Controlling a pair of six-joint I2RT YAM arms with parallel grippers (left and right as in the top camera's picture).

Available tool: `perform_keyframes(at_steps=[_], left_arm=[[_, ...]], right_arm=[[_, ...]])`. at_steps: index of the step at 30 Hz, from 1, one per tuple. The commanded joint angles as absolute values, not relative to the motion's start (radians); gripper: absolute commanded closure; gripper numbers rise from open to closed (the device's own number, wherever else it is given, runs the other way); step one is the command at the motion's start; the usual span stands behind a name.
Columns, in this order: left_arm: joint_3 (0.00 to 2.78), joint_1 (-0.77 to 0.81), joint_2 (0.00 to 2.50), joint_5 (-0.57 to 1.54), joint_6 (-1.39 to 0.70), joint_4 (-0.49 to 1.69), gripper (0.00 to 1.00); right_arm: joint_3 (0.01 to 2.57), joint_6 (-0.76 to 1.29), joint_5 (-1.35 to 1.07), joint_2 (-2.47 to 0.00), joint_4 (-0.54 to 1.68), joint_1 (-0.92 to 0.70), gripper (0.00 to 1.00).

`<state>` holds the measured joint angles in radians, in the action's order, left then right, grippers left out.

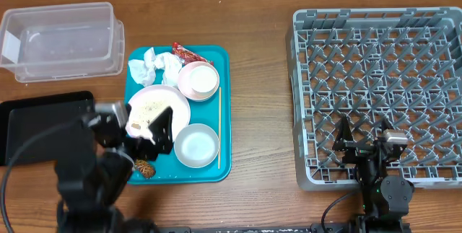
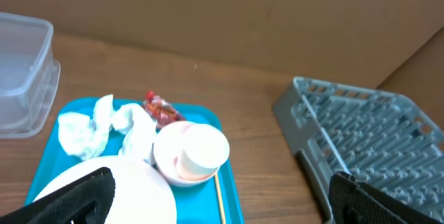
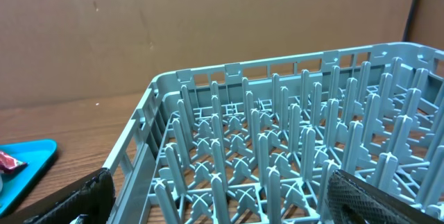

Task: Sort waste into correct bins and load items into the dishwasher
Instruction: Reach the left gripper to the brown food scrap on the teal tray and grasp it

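Note:
A blue tray (image 1: 224,81) holds a white plate (image 1: 160,102) with crumbs, a pink bowl with a cup in it (image 1: 198,80), a white bowl (image 1: 196,145), a chopstick (image 1: 219,128), crumpled tissues (image 1: 155,66), a red wrapper (image 1: 186,51) and a brown scrap (image 1: 144,168). My left gripper (image 1: 141,130) is open over the tray's front left, above the plate's near edge (image 2: 132,189). The left wrist view also shows the pink bowl (image 2: 191,153), tissues (image 2: 104,123) and wrapper (image 2: 161,108). My right gripper (image 1: 363,138) is open and empty over the front of the grey dish rack (image 1: 375,81).
A clear plastic bin (image 1: 61,38) stands at the back left and a black tray (image 1: 36,125) at the left edge. The rack's upright tines (image 3: 277,127) fill the right wrist view. Bare wood lies between tray and rack.

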<state>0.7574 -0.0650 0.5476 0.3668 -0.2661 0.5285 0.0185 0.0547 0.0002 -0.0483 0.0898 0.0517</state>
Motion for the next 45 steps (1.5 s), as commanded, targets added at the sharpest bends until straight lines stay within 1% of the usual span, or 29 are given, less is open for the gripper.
perform_keyframes(at_steps=[1, 5, 9, 11, 13, 16, 19, 23, 28, 33, 36, 37, 39, 41, 43, 44, 45], left_arm=[[0.852, -0.059, 0.639, 0.376, -0.234, 0.570, 0.00], [0.884, -0.059, 0.681, 0.309, -0.373, 0.632, 0.00], [0.884, -0.059, 0.688, 0.074, -0.570, 0.786, 0.00], [0.884, -0.059, 0.690, -0.019, -0.652, 0.858, 0.00], [0.884, -0.059, 0.696, -0.068, -0.721, 0.911, 0.00], [0.884, -0.059, 0.712, -0.026, -0.826, 0.950, 0.00], [0.884, -0.059, 0.724, 0.049, -0.841, 0.999, 0.00], [0.871, -0.059, 0.743, -0.049, -0.840, 1.101, 0.00], [0.807, -0.059, 0.791, -0.123, -0.962, 1.177, 0.00], [0.726, -0.059, 0.849, -0.123, -1.056, 1.165, 0.00], [0.705, -0.059, 0.892, -0.123, -1.063, 1.163, 0.00], [0.702, -0.059, 0.905, -0.124, -1.063, 1.161, 0.02], [0.700, -0.059, 0.937, -0.155, -1.063, 1.146, 0.24], [0.700, -0.059, 0.975, -0.195, -1.063, 1.123, 0.42], [0.700, -0.059, 1.009, -0.206, -1.063, 1.099, 0.42], [0.700, -0.059, 1.027, -0.205, -1.063, 1.089, 0.33], [0.700, -0.059, 1.050, -0.205, -1.063, 1.079, 0.33]], right_arm=[[0.008, 0.052, -0.002, -0.038, 0.084, 0.054, 0.00], [0.008, 0.052, -0.002, -0.038, 0.084, 0.054, 0.00], [0.008, 0.052, -0.002, -0.038, 0.084, 0.054, 0.00], [0.008, 0.052, -0.002, -0.038, 0.084, 0.054, 0.00], [0.008, 0.052, -0.002, -0.038, 0.084, 0.054, 0.00], [0.008, 0.052, -0.002, -0.038, 0.084, 0.054, 0.00], [0.008, 0.052, -0.002, -0.038, 0.084, 0.054, 0.00], [0.008, 0.052, -0.002, -0.038, 0.084, 0.054, 0.00], [0.008, 0.052, -0.002, -0.038, 0.084, 0.054, 0.00], [0.008, 0.052, -0.002, -0.038, 0.084, 0.054, 0.00], [0.008, 0.052, -0.002, -0.038, 0.084, 0.054, 0.00], [0.008, 0.052, -0.002, -0.038, 0.084, 0.054, 0.00], [0.008, 0.052, -0.002, -0.038, 0.084, 0.054, 0.00], [0.008, 0.052, -0.002, -0.038, 0.084, 0.054, 0.00], [0.008, 0.052, -0.002, -0.038, 0.084, 0.054, 0.00], [0.008, 0.052, -0.002, -0.038, 0.084, 0.054, 0.00], [0.008, 0.052, -0.002, -0.038, 0.084, 0.054, 0.00]])
